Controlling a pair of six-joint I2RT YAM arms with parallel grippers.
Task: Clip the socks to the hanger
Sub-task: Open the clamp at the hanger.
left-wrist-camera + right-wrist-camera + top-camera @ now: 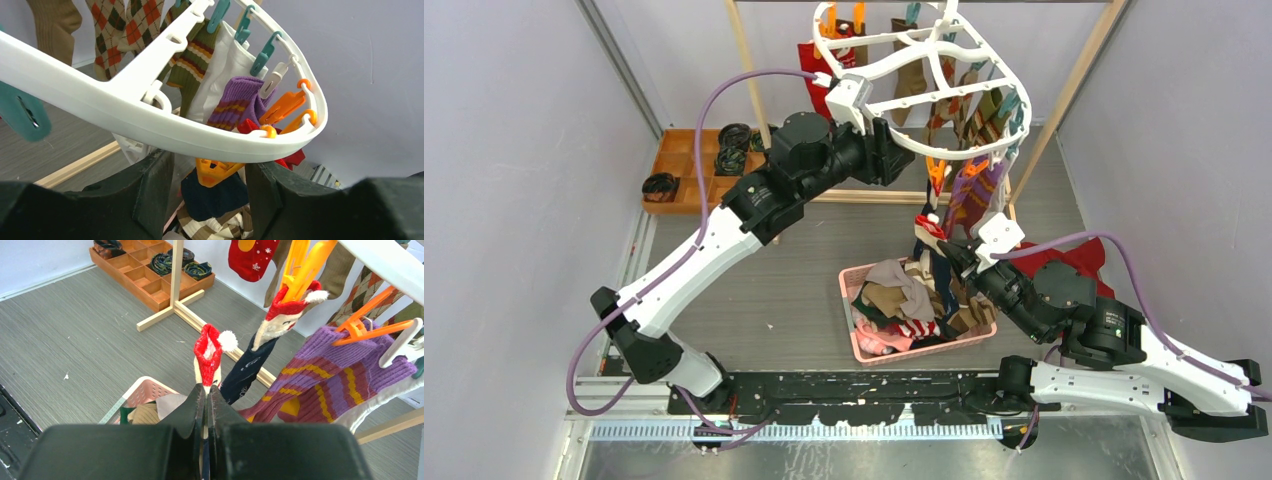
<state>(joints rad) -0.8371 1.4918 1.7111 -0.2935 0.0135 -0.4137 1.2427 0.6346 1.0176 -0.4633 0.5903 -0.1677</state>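
The table [754, 270] is grey and plank-patterned, with pale lilac walls [504, 150] on three sides and a wooden rack [749, 70] standing at the back. The left arm stretches up and across from its base, elbow bent, with its wrist level with the white hanger [150, 125] that dangles from the rack. The left claw [207, 167] stands about half open just under the hanger's near rim. An orange peg [215, 172] hangs between the jaws; whether either jaw touches it I can't tell.

The right arm lies low along the near edge, then angles up and away. The right claw [206, 390] is pinched tight on a sock [209, 352] with a red cuff and white pompom, lifted above a pink basket [849, 290] and near the hanger's low side. More socks [904, 300] are heaped in the basket. Others are already pegged round the hanger, among them a purple striped one [320, 380] and a twin of the held sock [280, 320].

A wooden tray [686, 170] of dark coils [729, 155] sits at the back left. A red cloth [1089, 255] lies partly hidden behind the right arm. The hanger's top runs out of the overhead view, and the held sock's lower half is lost behind the claw.
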